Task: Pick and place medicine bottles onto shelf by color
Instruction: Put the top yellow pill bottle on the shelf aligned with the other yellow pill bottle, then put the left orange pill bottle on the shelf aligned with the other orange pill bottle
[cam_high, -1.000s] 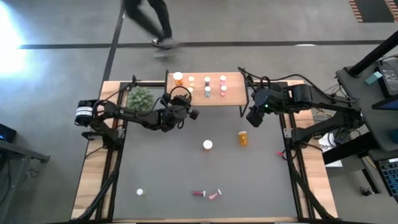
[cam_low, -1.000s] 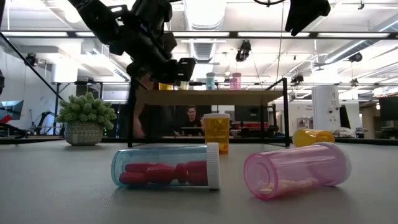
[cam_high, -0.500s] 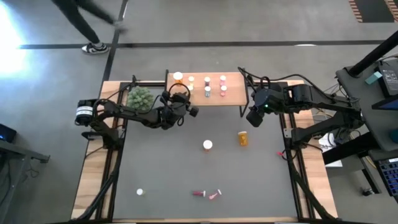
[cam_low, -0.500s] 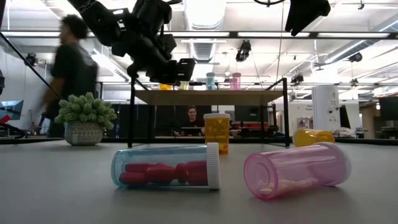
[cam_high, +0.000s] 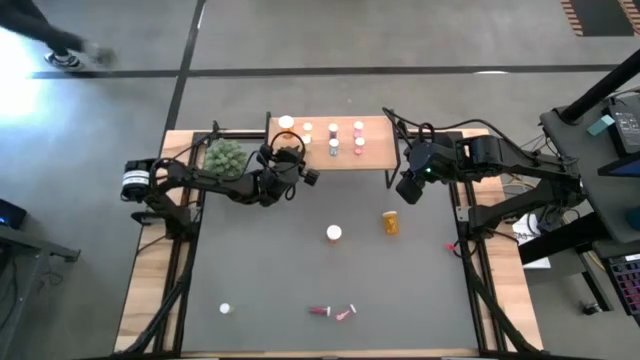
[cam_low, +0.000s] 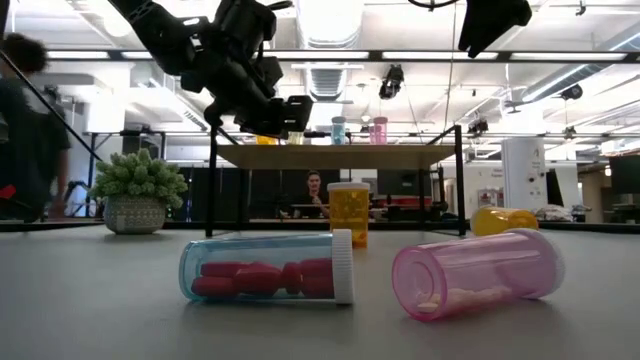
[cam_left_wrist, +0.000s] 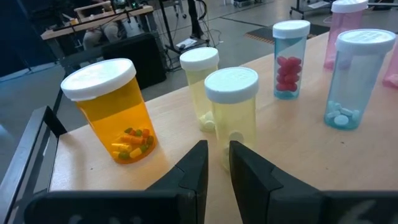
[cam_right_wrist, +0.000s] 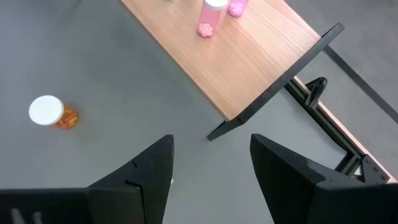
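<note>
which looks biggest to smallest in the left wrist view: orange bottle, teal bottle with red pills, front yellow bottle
1. orange bottle, clearly widest.
2. front yellow bottle.
3. teal bottle with red pills, though it stands farther back, so it may only look smaller.

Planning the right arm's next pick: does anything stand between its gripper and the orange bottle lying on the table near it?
Nothing visible does. The right gripper hangs open beside the shelf, and only bare table separates it from the orange bottle.
</note>
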